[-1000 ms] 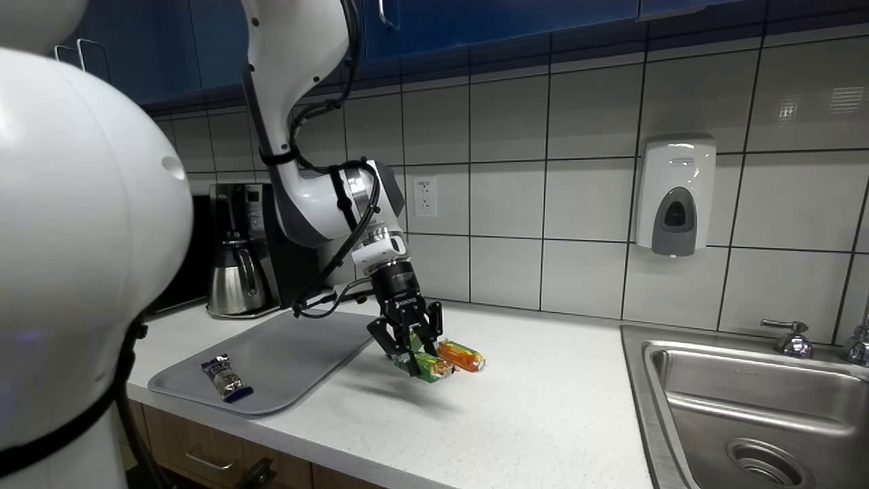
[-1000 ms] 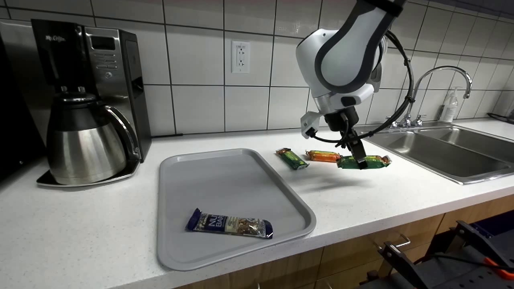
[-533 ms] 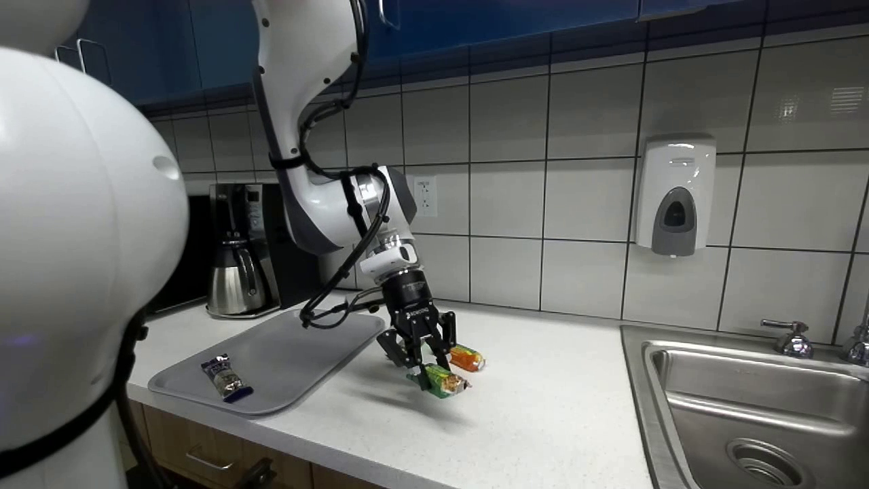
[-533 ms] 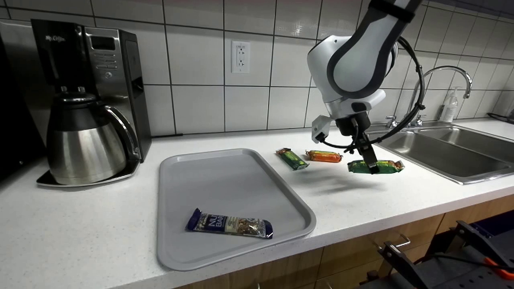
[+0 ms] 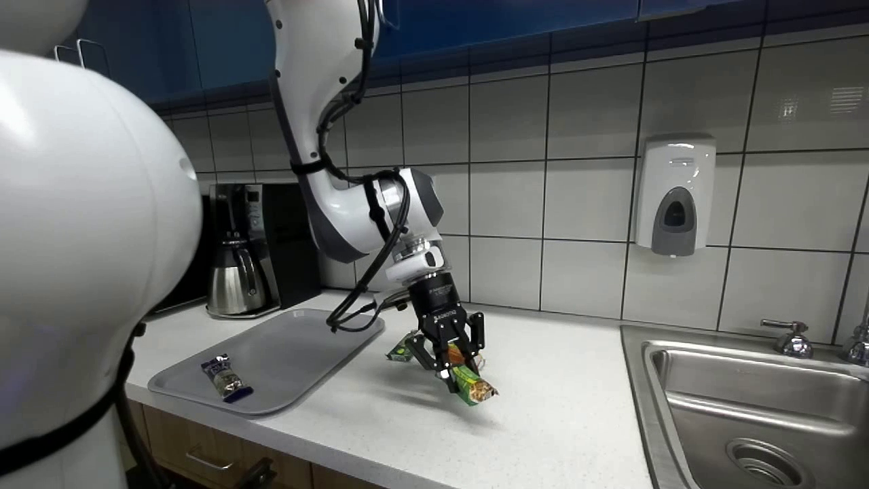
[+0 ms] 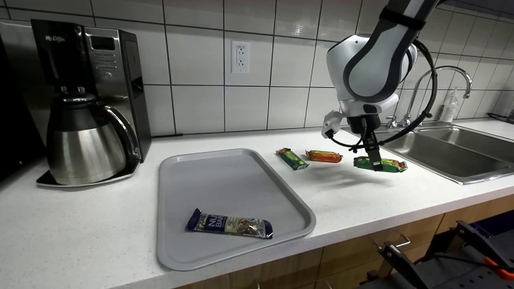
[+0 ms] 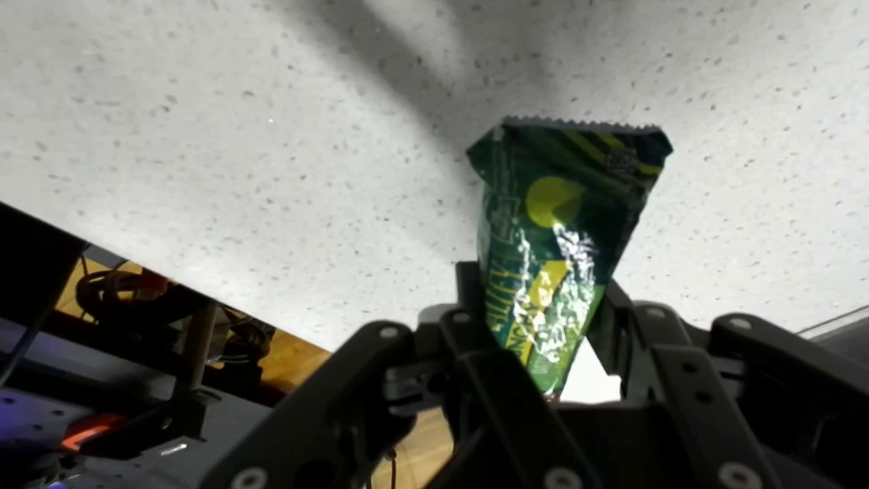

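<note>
The tool [image 7: 540,288] is closed on a green bar [image 7: 563,204], which is pressed between the fingers [image 7: 470,288] across its narrow width, near the middle of its length. By such a hold the weight is probably balanced, and both ends are left free. The bar seems to be held slightly above the desk [image 6: 345,204], because its shadow [image 6: 353,183] is seen apart from it in an exterior view; a small slant of the bar can also be noticed.

Near to it, an orange bar [image 6: 323,156] is laid on the desk. Beyond this, the other green bar [image 6: 292,159] is laid at a different angle. A narrow gap seems to be left between the two, by which each could be gripped alone.

Farther, a tray [image 6: 213,180] is placed flat, reaching close to the front edge of the desk. A nut bar [image 6: 231,225] is rested in its front part, where sliding off is presumably prevented by the raised rim. Farthest, a coffee maker [image 6: 110,90] is stood by the wall [image 6: 196,56], perhaps because of the outlet [image 6: 240,57].
</note>
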{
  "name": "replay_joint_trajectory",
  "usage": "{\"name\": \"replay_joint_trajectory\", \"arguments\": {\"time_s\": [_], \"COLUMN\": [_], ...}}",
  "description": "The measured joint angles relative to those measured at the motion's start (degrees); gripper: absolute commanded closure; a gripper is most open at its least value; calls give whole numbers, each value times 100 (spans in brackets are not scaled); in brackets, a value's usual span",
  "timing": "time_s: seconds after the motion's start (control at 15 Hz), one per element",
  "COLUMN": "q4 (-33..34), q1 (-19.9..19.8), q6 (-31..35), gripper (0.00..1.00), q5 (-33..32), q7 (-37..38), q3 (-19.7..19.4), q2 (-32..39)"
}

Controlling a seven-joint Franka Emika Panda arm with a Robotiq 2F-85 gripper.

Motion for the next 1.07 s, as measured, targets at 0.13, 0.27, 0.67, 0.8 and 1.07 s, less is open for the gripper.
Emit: {"name": "replay_joint_trajectory", "arguments": {"time_s": [0.13, 0.27, 0.67, 0.8, 1.07], "q4": [-32, -75, -133, -145, -152], "q1": [214, 396, 878, 1024, 1198], "q6": [185, 344, 585, 621, 706], "gripper": [86, 86, 7, 0, 0], "q5": [115, 249, 590, 635, 643], "q7": [0, 0, 0, 0, -8], "q3": [-266, -414, -691, -804, -906], "q2": [78, 183, 456, 485, 488]}}
